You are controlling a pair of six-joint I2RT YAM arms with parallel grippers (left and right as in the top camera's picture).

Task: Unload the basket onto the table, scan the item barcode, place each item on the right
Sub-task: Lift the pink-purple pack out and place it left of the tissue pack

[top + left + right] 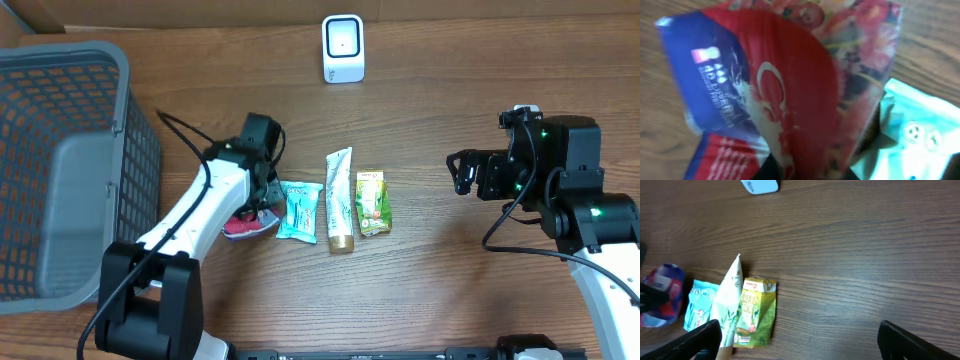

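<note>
A red and blue packet point(790, 90) fills the left wrist view, blurred and very close. My left gripper point(258, 200) is down on this packet point(243, 226) at the left end of the item row. Dark finger parts show on both sides of the packet at the bottom edge, but how tightly they hold it I cannot tell. A white barcode scanner point(343, 48) stands at the far middle of the table. My right gripper point(462, 172) hovers open and empty at the right, its fingers point(700, 340) wide apart above bare wood.
A teal packet point(299, 210), a white tube point(340, 198) and a green tea packet point(372, 202) lie side by side right of the red packet. A grey mesh basket point(120, 90) fills the left side of the table.
</note>
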